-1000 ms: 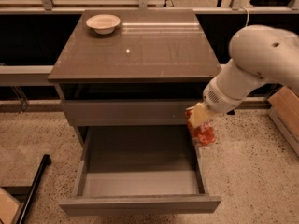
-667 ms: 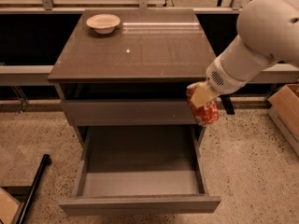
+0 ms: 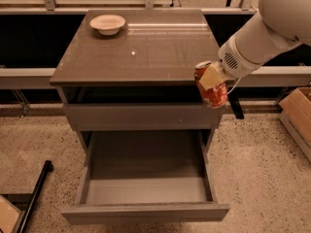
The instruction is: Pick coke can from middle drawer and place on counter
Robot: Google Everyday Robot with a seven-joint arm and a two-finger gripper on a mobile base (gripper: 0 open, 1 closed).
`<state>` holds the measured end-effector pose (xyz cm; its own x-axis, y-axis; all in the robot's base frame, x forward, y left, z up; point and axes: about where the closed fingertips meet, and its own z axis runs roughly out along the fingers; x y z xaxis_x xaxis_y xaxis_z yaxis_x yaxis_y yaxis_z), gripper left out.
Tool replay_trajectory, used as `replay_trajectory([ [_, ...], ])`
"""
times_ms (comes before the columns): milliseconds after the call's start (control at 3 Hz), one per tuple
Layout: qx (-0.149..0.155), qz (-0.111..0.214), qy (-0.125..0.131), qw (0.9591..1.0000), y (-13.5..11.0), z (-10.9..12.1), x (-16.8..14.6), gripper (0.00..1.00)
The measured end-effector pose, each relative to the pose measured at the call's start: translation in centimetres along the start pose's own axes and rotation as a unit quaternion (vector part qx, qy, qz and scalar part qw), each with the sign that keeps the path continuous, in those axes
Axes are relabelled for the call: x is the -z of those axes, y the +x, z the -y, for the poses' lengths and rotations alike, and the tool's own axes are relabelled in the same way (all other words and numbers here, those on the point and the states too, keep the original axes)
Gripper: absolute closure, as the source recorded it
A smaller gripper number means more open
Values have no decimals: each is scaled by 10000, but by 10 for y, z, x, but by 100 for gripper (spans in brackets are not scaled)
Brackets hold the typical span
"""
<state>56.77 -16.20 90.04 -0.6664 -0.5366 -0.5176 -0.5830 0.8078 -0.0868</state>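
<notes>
My gripper (image 3: 212, 81) is shut on the coke can (image 3: 213, 92), a small red can with a silvery top. It holds the can tilted in the air at the counter's front right corner, about level with the counter edge. The counter (image 3: 146, 47) is a glossy grey-brown slab on top of the cabinet. The middle drawer (image 3: 146, 178) is pulled wide open below and shows a bare grey inside. My white arm reaches in from the upper right.
A pale round bowl (image 3: 107, 23) sits at the counter's back left. A shut flat grey drawer front (image 3: 141, 115) lies under the counter. A cardboard box (image 3: 297, 115) stands on the floor at right. A black pole (image 3: 34, 198) lies at lower left.
The gripper has lifted the coke can from beside the drawer up to the level of the counter's front right edge. The arm has risen with it.
</notes>
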Motion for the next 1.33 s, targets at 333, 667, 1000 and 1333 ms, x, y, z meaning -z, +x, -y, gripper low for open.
replay_trajectory([
  [333,241,246,204,9992,-22,3,18,100],
  [667,335,1105,256,9930,-70,4,39,100],
  [1000,335,1573,219,9867,-102,5,41,100],
  [1333,130,2009,113,9795,-131,16,27,100],
])
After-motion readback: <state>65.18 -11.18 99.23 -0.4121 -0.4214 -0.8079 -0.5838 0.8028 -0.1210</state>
